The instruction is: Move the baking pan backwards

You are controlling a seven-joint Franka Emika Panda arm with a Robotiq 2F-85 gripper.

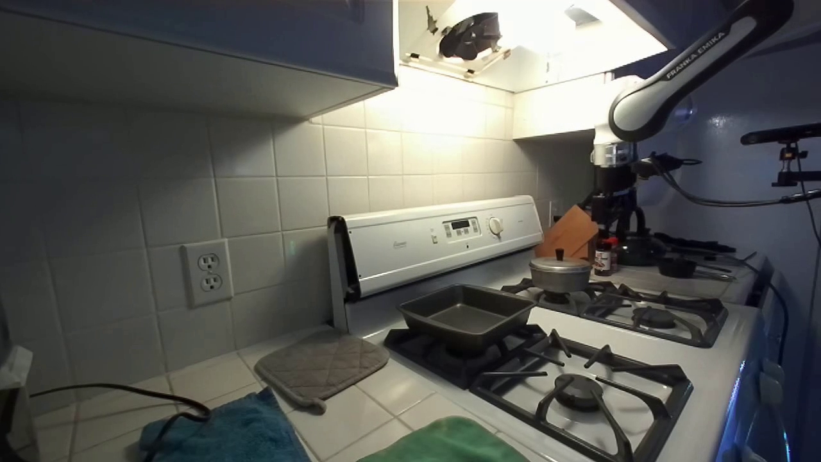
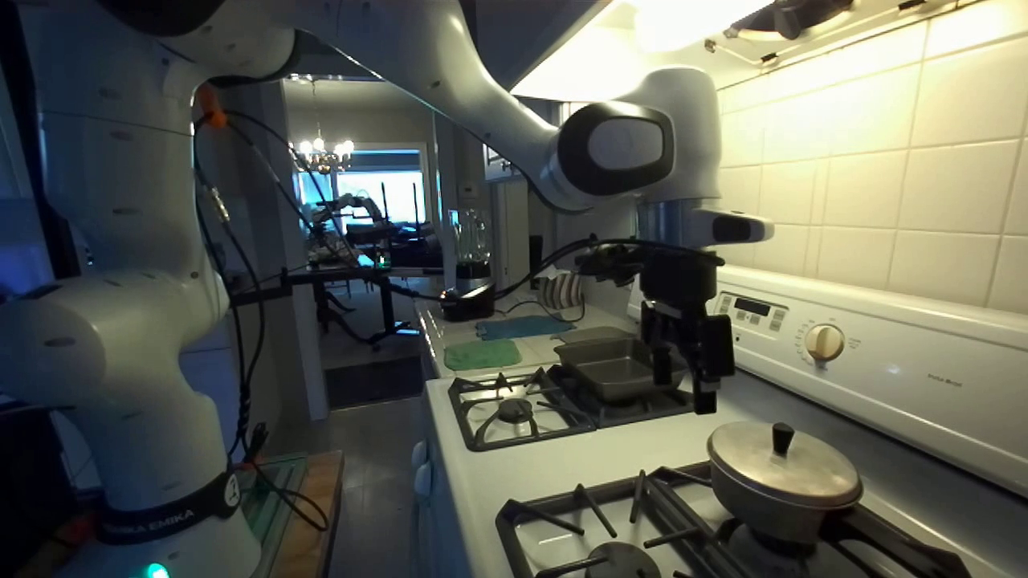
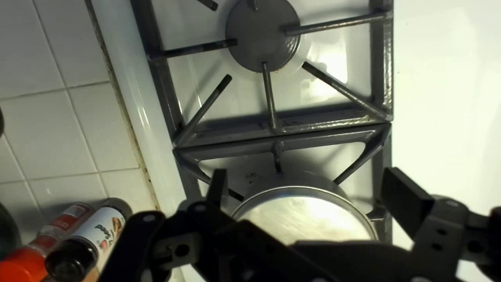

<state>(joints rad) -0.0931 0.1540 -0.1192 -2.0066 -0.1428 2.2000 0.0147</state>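
The baking pan, dark grey and rectangular with a flared rim, rests upright on a burner grate near the control panel. It also shows in an exterior view as the pan, partly behind the gripper. My gripper hangs in the air, fingers pointing down, apart from the pan. In the wrist view the gripper stands wide open, with nothing gripped between its pads. Below it a round silver pot lid shows. The baking pan is out of the wrist view.
A silver lidded pot stands on another burner, its handle sticking out. Bottles stand beside the stove. The control panel rises behind the burners. A grey mat and green cloth lie on the counter.
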